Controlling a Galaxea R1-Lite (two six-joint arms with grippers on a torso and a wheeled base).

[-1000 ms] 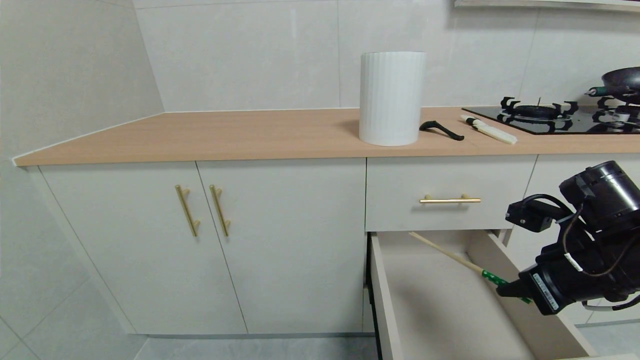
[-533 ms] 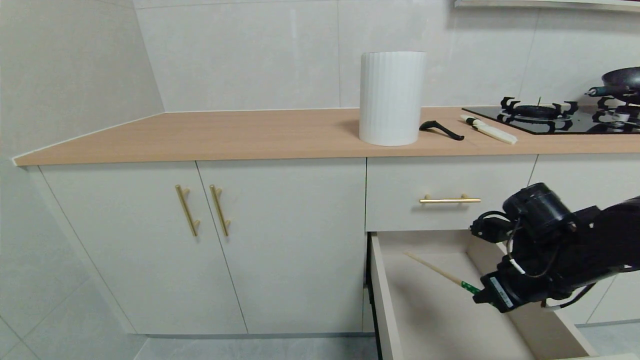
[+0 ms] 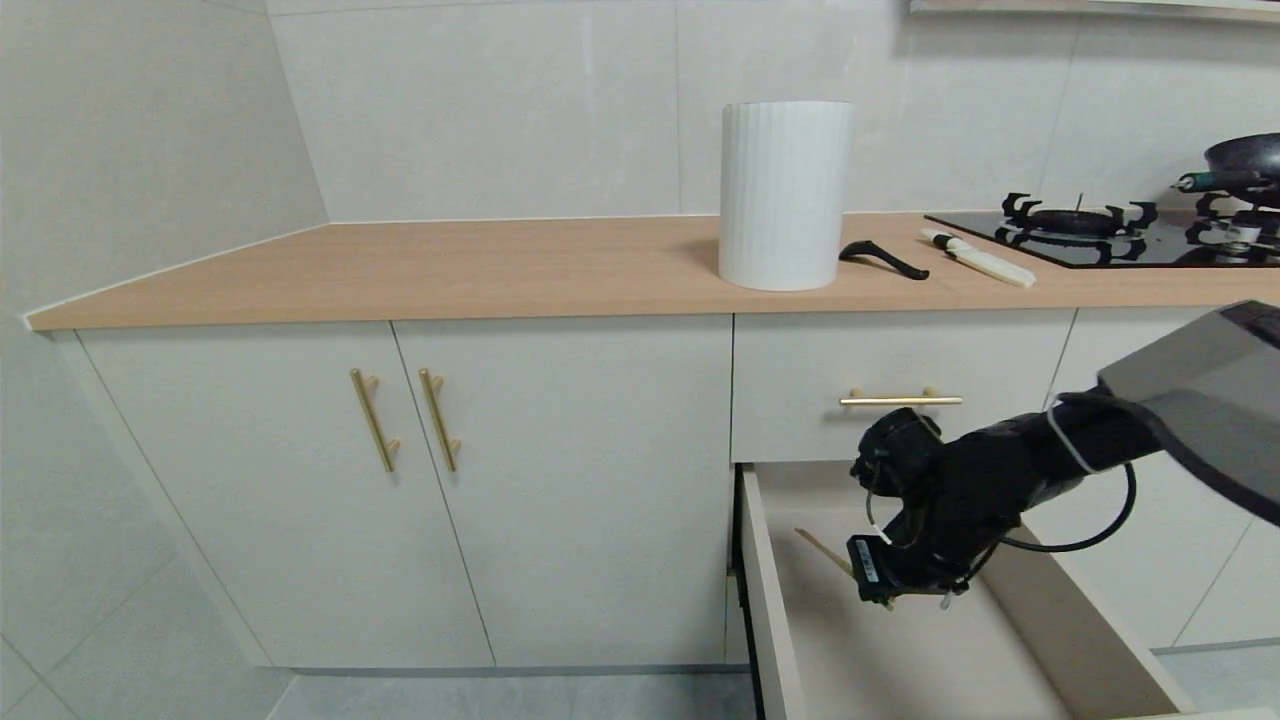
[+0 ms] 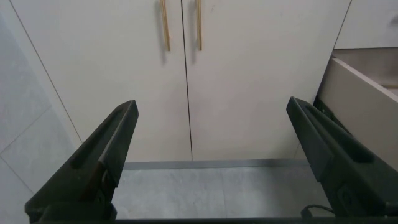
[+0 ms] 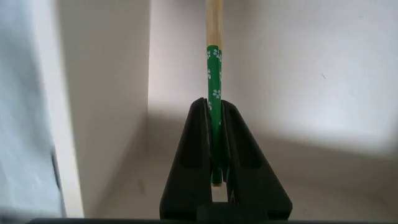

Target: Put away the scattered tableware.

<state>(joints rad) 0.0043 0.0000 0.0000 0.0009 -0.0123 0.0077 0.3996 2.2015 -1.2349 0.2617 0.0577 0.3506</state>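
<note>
One black right gripper (image 5: 215, 111) clamps slender wooden chopsticks (image 5: 213, 31).

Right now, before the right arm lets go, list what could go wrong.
1. The right gripper pinches the chopsticks only at their green end, so the long free part may tilt or slip out skewed.
2. Their far tip points toward the left wall of the open drawer; pushing further could jam it there.
3. The wrist sits just below the upper drawer's handle; lifting straight up might knock it.
</note>
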